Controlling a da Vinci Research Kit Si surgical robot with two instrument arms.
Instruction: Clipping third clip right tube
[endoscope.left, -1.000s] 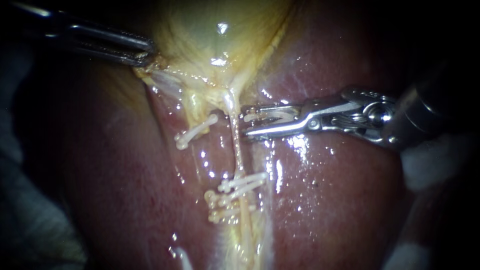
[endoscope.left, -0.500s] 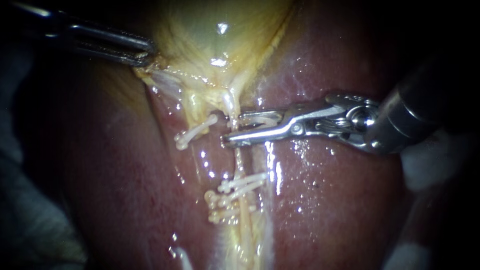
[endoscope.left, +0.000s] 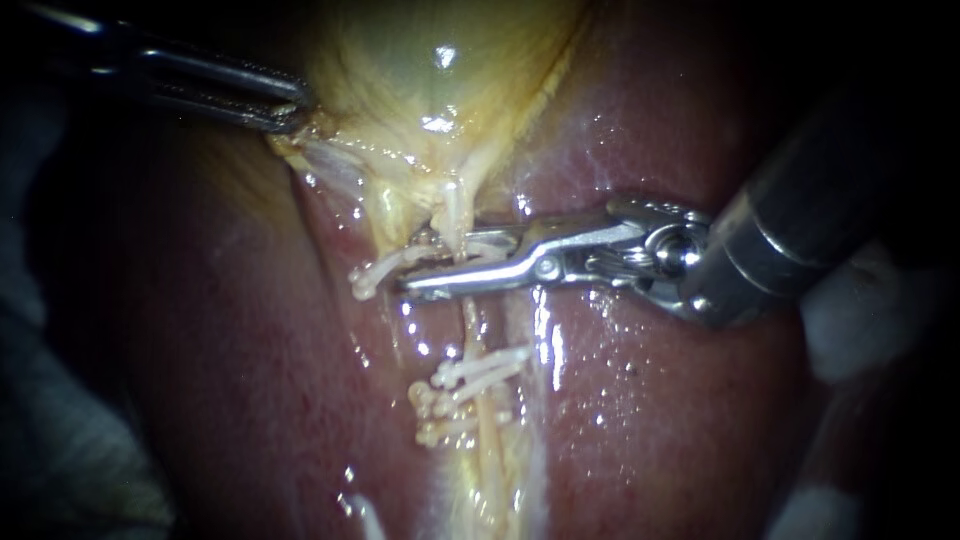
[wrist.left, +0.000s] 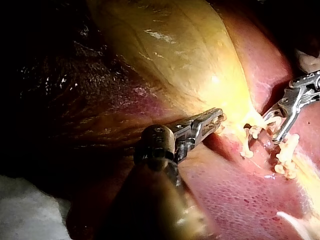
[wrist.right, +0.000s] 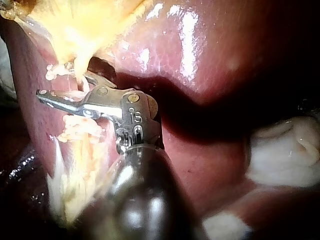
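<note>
**A:** Endoscope first. Noted left instrument (endoscope.left: 295, 110) entering from the left, jaws clenched on the lower fringe of the gallbladder (endoscope.left: 430, 90).

**B:** Confirmed. Logged right instrument (endoscope.left: 415, 267) too, jaws parted, straddling the right tube (endoscope.left: 477, 320) mid-liver (endoscope.left: 680, 420), well in from the liver's edges. Tube between the jaws, not pinched.

**A:** Spotted one clip (endoscope.left: 375, 272) on the left tube (endoscope.left: 383, 215), just beside those jaw tips. Also a cluster of clips (endoscope.left: 475, 378) farther down the right tube.

**B:** Left wrist next?

**A:** Found own jaws closed on the yellow gallbladder edge. Other instrument ahead, parted jaws in among the white clips.

**B:** Right wrist. Jaws apart across the pale strand, clip cluster just beside the longer jaw. White wad (wrist.right: 280, 150) well apart, off beside the shaft, at the liver's edge.
</note>
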